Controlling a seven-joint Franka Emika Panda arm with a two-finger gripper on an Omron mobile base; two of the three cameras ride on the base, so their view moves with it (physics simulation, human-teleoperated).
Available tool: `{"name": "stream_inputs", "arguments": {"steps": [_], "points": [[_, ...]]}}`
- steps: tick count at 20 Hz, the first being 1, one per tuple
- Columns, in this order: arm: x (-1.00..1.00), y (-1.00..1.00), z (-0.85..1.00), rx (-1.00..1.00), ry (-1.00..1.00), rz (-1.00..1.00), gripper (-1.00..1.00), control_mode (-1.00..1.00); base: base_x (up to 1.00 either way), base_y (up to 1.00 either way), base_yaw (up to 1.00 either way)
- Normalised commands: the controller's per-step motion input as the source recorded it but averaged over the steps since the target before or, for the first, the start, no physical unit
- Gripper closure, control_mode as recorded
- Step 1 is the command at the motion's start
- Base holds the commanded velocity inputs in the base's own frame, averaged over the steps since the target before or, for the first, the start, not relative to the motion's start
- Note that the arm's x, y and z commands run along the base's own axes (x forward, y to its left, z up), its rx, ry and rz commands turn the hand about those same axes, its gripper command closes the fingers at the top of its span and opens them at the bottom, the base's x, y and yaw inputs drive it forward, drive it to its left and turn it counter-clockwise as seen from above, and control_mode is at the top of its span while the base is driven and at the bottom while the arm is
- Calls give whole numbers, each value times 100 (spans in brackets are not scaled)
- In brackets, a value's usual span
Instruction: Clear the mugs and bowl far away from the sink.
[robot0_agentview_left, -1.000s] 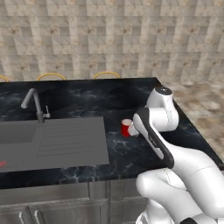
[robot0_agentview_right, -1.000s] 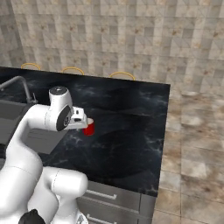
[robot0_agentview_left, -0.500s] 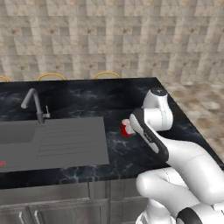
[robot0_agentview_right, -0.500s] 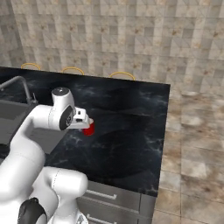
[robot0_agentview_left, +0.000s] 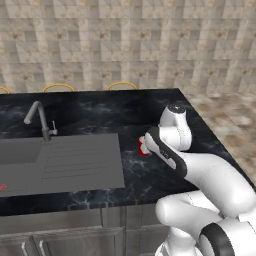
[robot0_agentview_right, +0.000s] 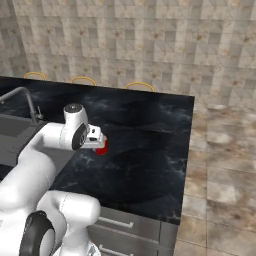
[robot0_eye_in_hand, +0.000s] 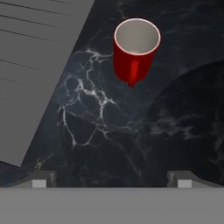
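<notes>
A red mug (robot0_eye_in_hand: 135, 50) with a white inside stands upright on the black marble counter (robot0_eye_in_hand: 105, 131), its handle turned toward my hand. My gripper (robot0_eye_in_hand: 111, 180) hangs open above the counter, short of the mug, nothing between its fingertips (robot0_eye_in_hand: 40, 179). In the left base view the mug (robot0_agentview_left: 143, 146) peeks out from behind my forearm, just right of the sink (robot0_agentview_left: 60, 160). In the right base view the mug (robot0_agentview_right: 102, 149) sits right under my hand. The bowl is out of view.
The grey faucet (robot0_agentview_left: 39, 117) stands at the sink's back edge. The ribbed drainboard (robot0_eye_in_hand: 35, 65) lies close to the mug's left. Curved chair backs (robot0_agentview_left: 58, 86) rise behind the counter. The counter stretches right to its edge (robot0_agentview_right: 187, 150), with tiled floor beyond.
My hand has dropped slightly and moved closer to the red mug, which my arm now covers more. The mug has not moved and the jaws stay open.
</notes>
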Motion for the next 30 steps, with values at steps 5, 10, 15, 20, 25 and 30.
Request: {"name": "stream_inputs", "arguments": {"steps": [5,10,15,20,25,30], "points": [[30,0,-14,0,0,0,-100,-100,0,0,0],[37,0,-10,0,0,0,-100,-100,0,0,0],[38,0,-13,0,0,0,-100,-100,0,0,0],[28,0,-12,0,1,0,-100,-100,0,0,0],[24,0,-16,0,0,0,-100,-100,0,0,0],[1,0,-10,0,0,0,-100,-100,0,0,0]]}}
